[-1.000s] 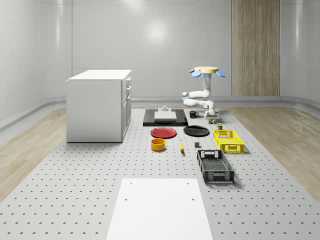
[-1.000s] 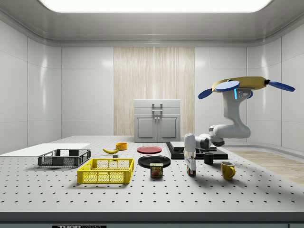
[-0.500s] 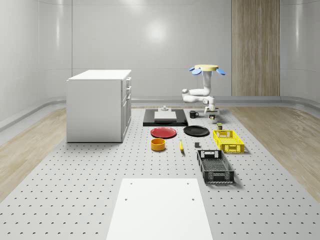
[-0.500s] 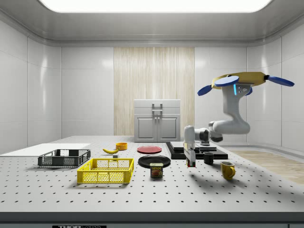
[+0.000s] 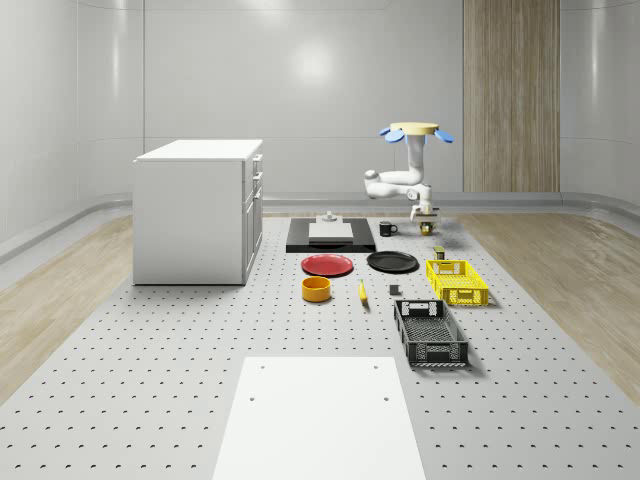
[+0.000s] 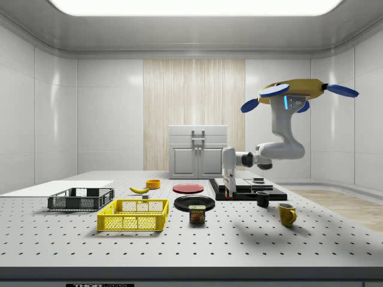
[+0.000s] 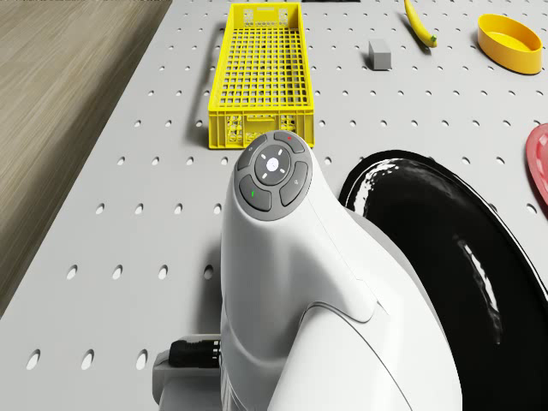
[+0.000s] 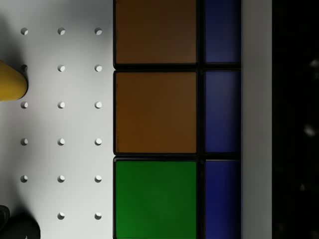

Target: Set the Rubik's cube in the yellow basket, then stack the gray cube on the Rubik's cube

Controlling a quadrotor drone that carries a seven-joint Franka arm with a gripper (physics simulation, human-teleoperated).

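Filling the wrist view, the Rubik's cube (image 8: 169, 119) sits gripped in the fingers (image 6: 228, 190), edges cut off.

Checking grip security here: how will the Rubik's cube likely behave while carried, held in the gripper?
Probably rigid: the Rubik's cube shows flat tiles and straight edges, so the gripper, under the drone hovering above the table, should hold it squarely. Its smooth tiles might slip. Unlikely to roll once set down.

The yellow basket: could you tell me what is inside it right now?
Nothing is visible inside the yellow basket; the drone view shows bare mesh. The Rubik's cube sits at the end effector, lifted off the table.
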